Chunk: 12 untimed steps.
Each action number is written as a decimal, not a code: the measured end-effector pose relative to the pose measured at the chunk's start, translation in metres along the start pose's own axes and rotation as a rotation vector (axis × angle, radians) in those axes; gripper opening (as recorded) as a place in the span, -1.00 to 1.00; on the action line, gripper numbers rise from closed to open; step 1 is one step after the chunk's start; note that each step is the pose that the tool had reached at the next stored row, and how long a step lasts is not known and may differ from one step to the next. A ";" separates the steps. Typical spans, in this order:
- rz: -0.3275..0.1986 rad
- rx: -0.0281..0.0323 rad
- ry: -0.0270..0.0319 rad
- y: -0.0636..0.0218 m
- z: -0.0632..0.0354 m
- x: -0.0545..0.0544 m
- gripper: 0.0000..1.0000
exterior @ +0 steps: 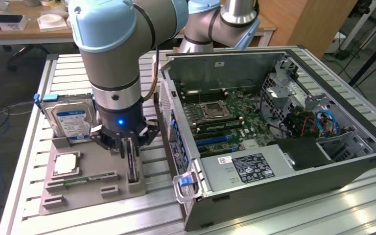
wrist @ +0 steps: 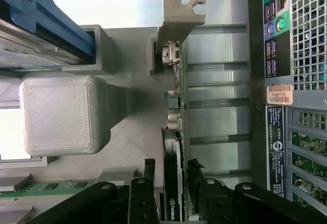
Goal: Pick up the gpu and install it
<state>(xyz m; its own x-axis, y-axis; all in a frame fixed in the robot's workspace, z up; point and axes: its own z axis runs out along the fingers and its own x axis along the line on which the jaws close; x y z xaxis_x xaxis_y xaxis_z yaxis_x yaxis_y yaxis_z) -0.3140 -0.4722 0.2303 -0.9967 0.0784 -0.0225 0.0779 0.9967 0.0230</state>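
The gpu (exterior: 131,164) stands on its edge in a slot of the grey holder (exterior: 90,196), at the exterior view's left of the open computer case (exterior: 344,169). My gripper (exterior: 129,147) has come straight down over it. In the wrist view the gpu (wrist: 174,132) is a thin dark card with a silver bracket (wrist: 179,20) at its far end. My gripper (wrist: 172,172) straddles the card's near end, with one black finger (wrist: 149,172) on each side. The jaws are open, with a narrow gap still showing beside the card.
The holder also carries a blue-labelled hard drive (exterior: 70,120), a processor (exterior: 66,164) and a green memory stick (exterior: 83,180). The case lies on its side with its motherboard (exterior: 227,117) exposed. Its rear panel (wrist: 296,81) is close beside the card.
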 end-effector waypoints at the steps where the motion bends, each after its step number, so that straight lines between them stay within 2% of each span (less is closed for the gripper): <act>1: 0.000 0.0000 0.0000 0.0000 0.0000 0.000 -0.22; 3: 0.000 0.0001 0.0000 0.0000 0.0000 0.000 -0.25; 4: 0.000 0.0000 0.0000 0.0000 0.0000 0.000 -0.39; 12: 0.000 0.0001 0.0000 0.0000 0.0000 0.000 -0.47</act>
<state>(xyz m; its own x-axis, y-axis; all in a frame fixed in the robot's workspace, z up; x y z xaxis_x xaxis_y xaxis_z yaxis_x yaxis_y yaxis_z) -0.3140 -0.4722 0.2303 -0.9967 0.0785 -0.0225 0.0780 0.9967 0.0230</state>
